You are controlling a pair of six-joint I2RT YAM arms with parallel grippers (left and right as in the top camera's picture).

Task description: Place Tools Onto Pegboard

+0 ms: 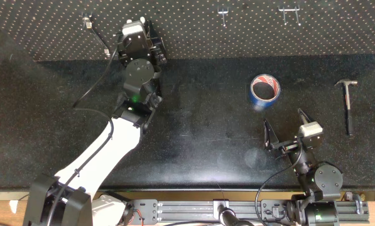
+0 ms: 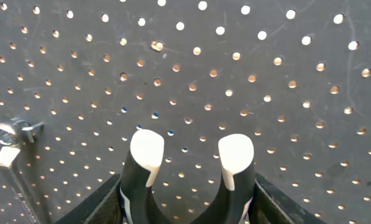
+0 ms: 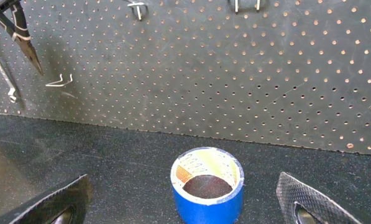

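My left gripper [image 1: 154, 45] is up against the pegboard [image 1: 250, 31], closed on a pair of pliers, whose white-tipped handles [image 2: 146, 149] face the holes. A silver wrench [image 2: 8, 146] hangs on the board just beside it, at the board's left end [image 1: 96, 36] in the top view. A blue tape roll [image 1: 264, 90] stands on the black mat, and a hammer [image 1: 347, 103] lies flat at the right. My right gripper [image 1: 283, 119] sits low on the mat, open, a short way in front of the tape roll [image 3: 207, 183], which lies beyond its black fingers [image 3: 306, 199].
Two bare metal hooks [image 1: 223, 14] [image 1: 289, 12] stick out of the pegboard's upper right. A small white hook [image 3: 61, 81] shows lower on the board. The mat's [image 1: 200, 132] middle between the arms is bare. The mat's front edge runs along the arm bases.
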